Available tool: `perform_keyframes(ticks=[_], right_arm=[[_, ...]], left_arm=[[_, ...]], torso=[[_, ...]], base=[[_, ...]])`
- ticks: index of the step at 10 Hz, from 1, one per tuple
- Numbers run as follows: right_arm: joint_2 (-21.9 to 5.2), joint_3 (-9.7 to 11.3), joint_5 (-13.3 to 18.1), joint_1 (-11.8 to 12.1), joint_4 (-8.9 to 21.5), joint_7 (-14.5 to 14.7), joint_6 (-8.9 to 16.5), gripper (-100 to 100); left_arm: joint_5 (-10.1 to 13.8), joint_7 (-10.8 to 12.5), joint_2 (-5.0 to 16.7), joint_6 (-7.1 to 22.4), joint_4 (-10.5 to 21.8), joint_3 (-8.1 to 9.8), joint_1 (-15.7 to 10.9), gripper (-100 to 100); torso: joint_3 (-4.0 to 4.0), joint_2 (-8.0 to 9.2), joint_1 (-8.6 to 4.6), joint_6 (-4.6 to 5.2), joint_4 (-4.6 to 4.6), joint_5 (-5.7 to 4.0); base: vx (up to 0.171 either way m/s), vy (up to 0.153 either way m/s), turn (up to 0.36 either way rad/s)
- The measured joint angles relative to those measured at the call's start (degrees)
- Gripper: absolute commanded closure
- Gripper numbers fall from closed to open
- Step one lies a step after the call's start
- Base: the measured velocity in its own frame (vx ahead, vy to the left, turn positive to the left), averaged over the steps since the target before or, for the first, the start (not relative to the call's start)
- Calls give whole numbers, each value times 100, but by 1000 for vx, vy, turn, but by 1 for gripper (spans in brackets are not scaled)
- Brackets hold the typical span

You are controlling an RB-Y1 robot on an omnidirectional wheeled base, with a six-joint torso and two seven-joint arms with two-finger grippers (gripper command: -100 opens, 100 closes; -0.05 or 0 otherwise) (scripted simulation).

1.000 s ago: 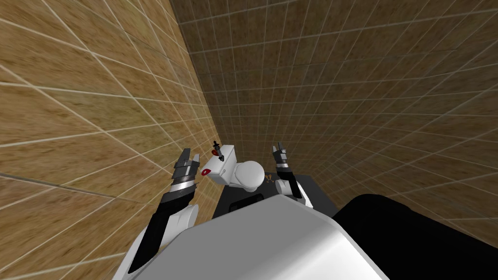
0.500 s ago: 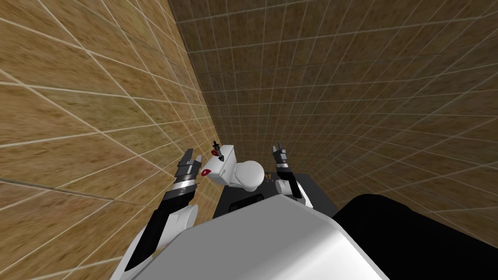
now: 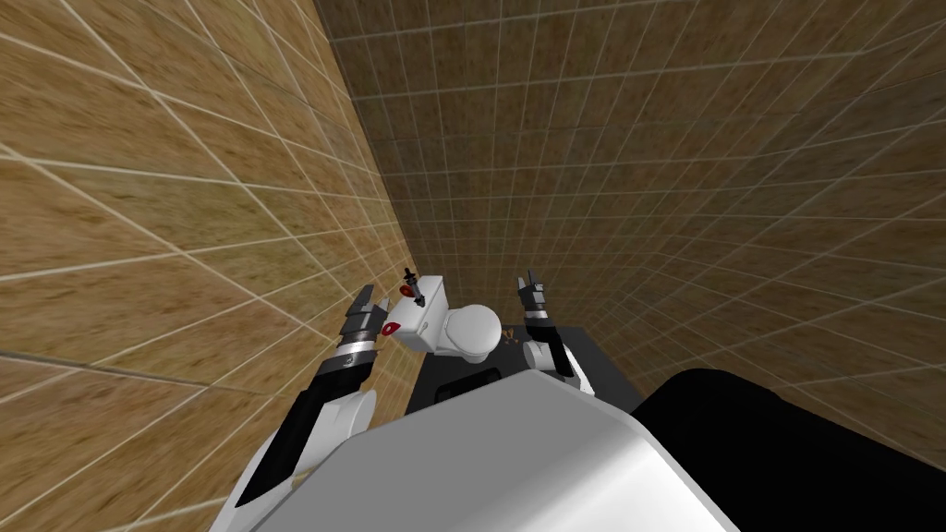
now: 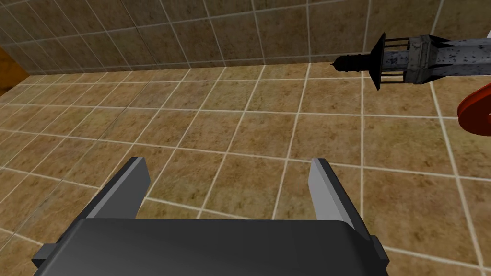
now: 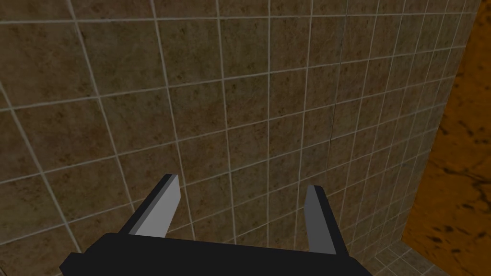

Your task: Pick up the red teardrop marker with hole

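The red teardrop marker (image 3: pixel 392 327) with a pale hole lies on the near end of the white toilet tank (image 3: pixel 427 319). My left gripper (image 3: pixel 372 297) hangs just to its left, by the tiled wall, apart from it. In the left wrist view that gripper (image 4: pixel 229 165) stands open with only wall tiles between its fingers. A red rounded piece (image 4: pixel 474 112) is cut off off to one side, by a dark grey tool (image 4: pixel 412 57); I cannot tell whether it is the marker. My right gripper (image 3: pixel 529 280) is raised to the right of the toilet, open (image 5: pixel 242 183).
A dark tool with a small red part (image 3: pixel 411 284) stands on the far end of the tank. The white toilet bowl (image 3: pixel 471 331) sits below the tank. Brown tiled walls close in on the left and ahead. A dark floor patch (image 3: pixel 600 369) lies to the right.
My left arm has reached forward and slightly right, bringing its gripper nearer the tank and the marker. The right arm and the objects have stayed put.
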Motion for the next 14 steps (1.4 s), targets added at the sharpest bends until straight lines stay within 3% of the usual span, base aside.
perform_keyframes(ticks=[14], right_arm=[[0,0,0,0,0,0,0,0]], left_arm=[[666,479,-13,2451,-250,-175,56,-100]], torso=[[-3,-6,5,-1,-1,1]], base=[[-4,33,-55]])
